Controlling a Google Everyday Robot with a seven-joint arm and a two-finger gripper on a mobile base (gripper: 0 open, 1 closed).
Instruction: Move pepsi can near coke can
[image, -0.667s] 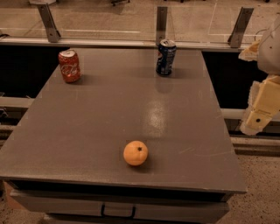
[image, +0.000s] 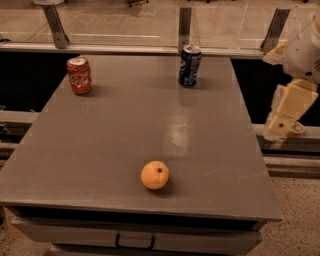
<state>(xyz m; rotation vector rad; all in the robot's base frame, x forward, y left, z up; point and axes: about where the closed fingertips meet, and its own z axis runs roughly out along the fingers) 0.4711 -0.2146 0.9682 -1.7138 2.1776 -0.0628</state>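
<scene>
Little has changed since a moment ago. Only the end effector (image: 286, 117) has crept slightly up and in towards the tabletop (image: 125, 130), while both cans and the fruit sit exactly where they were.

The pepsi can (image: 189, 65) stands upright at the far edge of the tabletop, a little right of the middle, dark blue with its silver top catching the light. It throws a faint reflection on the grey surface in front of it. Right behind it rises a metal post (image: 185, 25) of the glass barrier. Nothing touches the can.

The coke can (image: 80, 75) is well apart from it, off to the left along the same far edge. It is also upright, red with white script, and its top is a bit crumpled.

Closer to me, near the front edge and roughly in the middle, lies an orange (image: 155, 175), alone and far from both cans.

The end effector, cream-coloured, hangs from the white arm (image: 307, 50) out beyond the right edge of the tabletop, clear of the surface and well away from the pepsi can. It carries nothing that I can see, and it is wide open.

Under the front lip there is a dark drawer handle (image: 134, 242).
</scene>
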